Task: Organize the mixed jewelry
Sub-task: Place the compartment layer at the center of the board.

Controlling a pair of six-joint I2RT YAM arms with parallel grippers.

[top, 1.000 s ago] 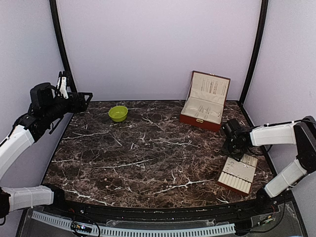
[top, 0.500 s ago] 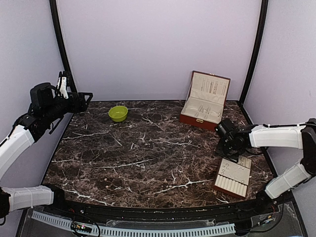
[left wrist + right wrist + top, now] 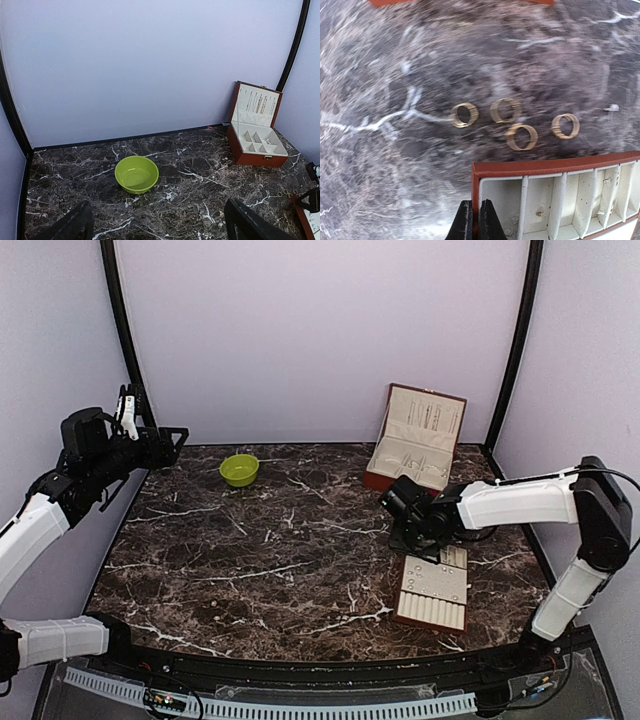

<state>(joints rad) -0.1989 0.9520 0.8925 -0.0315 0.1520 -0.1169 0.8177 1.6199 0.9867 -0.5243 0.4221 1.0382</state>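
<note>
Top view: my right pincer [image 3: 420, 540] sits at the slotted tray [image 3: 432, 595]; my left pincer [image 3: 165, 440] hangs wide apart. Left wrist: nothing held. Right wrist: closed, seemingly clamped on the tray's rim; 4 rings [image 3: 522, 136] lie just beyond on the counter [image 3: 395, 75], light, slippery, best pinched across 1 band.

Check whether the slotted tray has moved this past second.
Yes: the slotted tray slid left, now lying squarely in front of the open jewelry box.

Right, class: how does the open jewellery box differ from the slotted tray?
The box stands at the back, lid raised; the tray lies flat nearer the front, lidless. Nothing grips the box; the right claw is shut on the tray's rim. Both are cream-lined with reddish-brown edges.
</note>
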